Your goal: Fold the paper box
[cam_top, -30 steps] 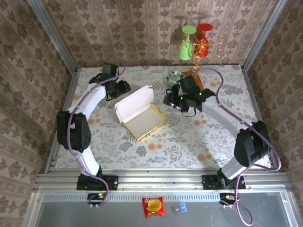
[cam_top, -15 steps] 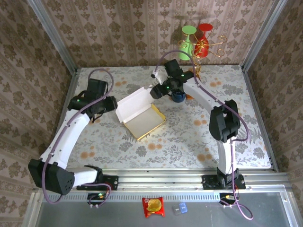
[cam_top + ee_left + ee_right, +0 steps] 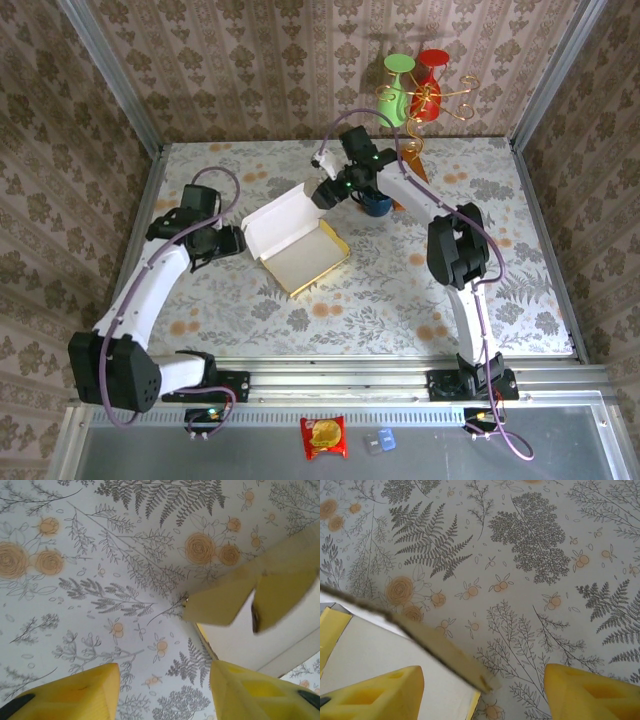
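— Where is the paper box (image 3: pixel 298 245) to be found?
— It is seen near the middle of the bench (image 3: pixel 400 290), laid open on the flowered cloth. Its yellow-rimmed tray (image 3: pixel 305 262) is turned toward the near right, and its whitish lid (image 3: pixel 283 215) is raised on the far-left side.
— How is the left tool (image 3: pixel 230 243) placed?
— It is held just beside the lid's left end. In the left wrist view its jaws are seen spread, with bare cloth between the yellow fingers (image 3: pixel 85 692). Two yellow flaps (image 3: pixel 225 602) of the box are seen ahead and to the right, and they are not touched.
— And the right tool (image 3: pixel 322 193)?
— It is lowered at the lid's far right corner, with a blue mug (image 3: pixel 378 206) just beside it on the right. In the right wrist view it is spread wide as well. The box's cardboard edge is seen running diagonally into the gap, and its corner ends between the two fingers. One finger is seen over the whitish panel; whether the panel is touched cannot be told. Nothing is pinched.
— What else is shown?
— An orange-brown board (image 3: pixel 418 168) is partly seen behind the mug. A green cup (image 3: pixel 398 95) and a red cup (image 3: pixel 432 75) are hung on a gold wire stand (image 3: pixel 440 100) by the far wall. A snack packet (image 3: pixel 323 437) is laid on the near ledge, below the arm bases.
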